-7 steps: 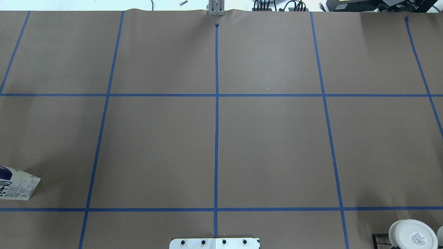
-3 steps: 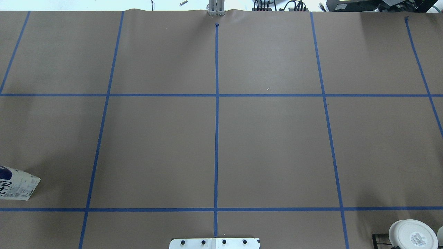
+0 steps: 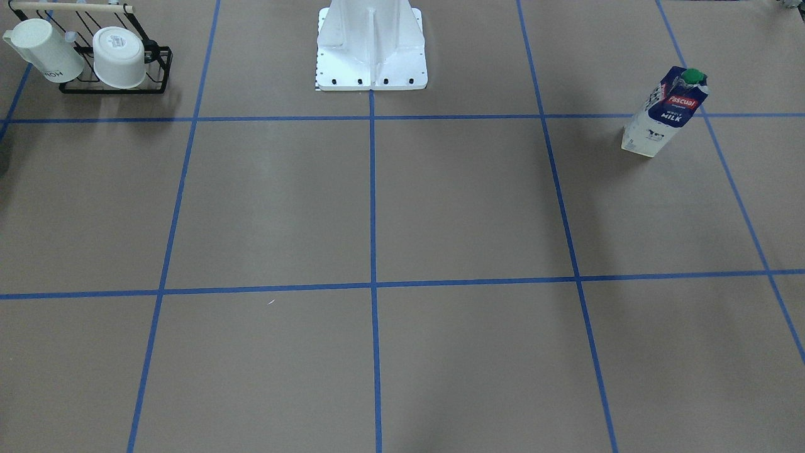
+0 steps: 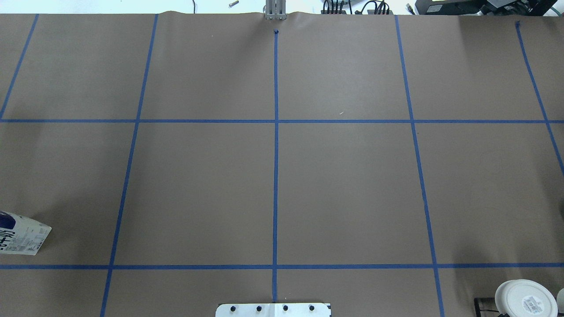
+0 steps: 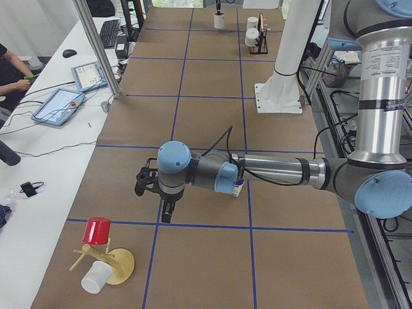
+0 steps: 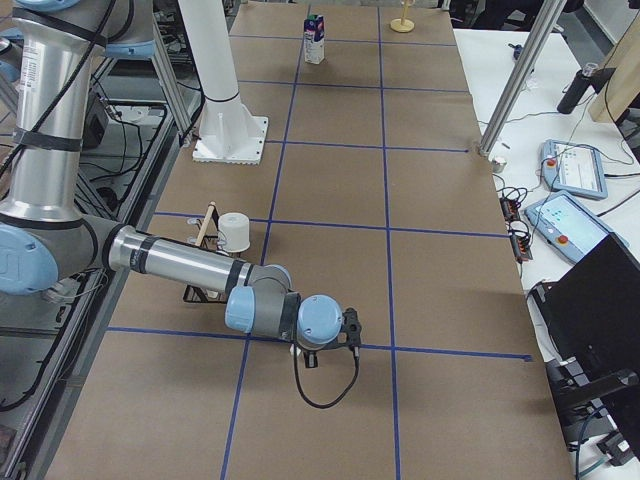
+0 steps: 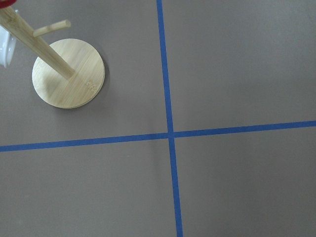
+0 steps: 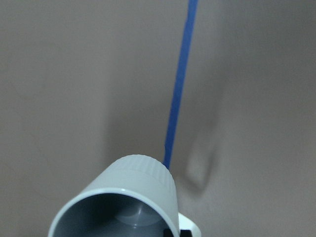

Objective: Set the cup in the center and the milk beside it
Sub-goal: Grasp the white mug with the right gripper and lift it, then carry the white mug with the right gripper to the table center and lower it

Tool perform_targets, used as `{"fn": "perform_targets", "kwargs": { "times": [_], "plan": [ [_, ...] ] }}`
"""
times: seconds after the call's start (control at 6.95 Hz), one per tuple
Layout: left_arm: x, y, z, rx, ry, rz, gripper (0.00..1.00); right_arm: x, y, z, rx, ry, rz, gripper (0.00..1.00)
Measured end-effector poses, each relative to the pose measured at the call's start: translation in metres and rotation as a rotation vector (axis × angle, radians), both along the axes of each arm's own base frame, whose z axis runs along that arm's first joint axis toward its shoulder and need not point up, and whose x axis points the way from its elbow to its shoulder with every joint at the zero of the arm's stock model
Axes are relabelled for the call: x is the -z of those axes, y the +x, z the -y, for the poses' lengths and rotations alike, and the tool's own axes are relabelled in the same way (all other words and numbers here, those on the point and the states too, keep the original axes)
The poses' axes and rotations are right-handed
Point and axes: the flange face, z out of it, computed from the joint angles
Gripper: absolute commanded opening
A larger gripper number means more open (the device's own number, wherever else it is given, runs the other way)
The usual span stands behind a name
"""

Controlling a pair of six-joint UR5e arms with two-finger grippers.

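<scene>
Right claw (image 6: 306, 355) looks clamped on the cup (image 8: 123, 197) — its fingers barely show, but the cup hangs tilted above the tabletop (image 8: 74, 74), its shadow beside a tape line (image 8: 180, 74). Left claw (image 5: 167, 211) points down; I cannot tell how far it is parted. Overhead, nothing has shifted in the last second: the milk (image 3: 665, 113) stands upright, well apart from the center (image 4: 276, 121) — I judge the carry barely begun.
</scene>
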Motion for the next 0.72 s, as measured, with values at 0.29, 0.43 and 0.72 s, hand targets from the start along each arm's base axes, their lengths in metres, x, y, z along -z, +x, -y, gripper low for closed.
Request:
{"fn": "perform_targets", "kwargs": {
  "times": [0.29, 0.43, 0.72],
  "plan": [
    [0.000, 0.000, 0.000, 0.000, -0.002, -0.002, 0.98, 0.114, -0.008, 0.120, -0.009, 0.042, -0.007, 0.00],
    [0.001, 0.001, 0.001, -0.002, -0.001, -0.008, 0.98, 0.192, -0.029, 0.177, -0.010, 0.034, -0.011, 0.00],
    [0.001, 0.001, 0.001, -0.004, -0.003, -0.019, 0.98, 0.333, -0.126, 0.226, -0.041, -0.036, -0.010, 0.00]
  ]
}}
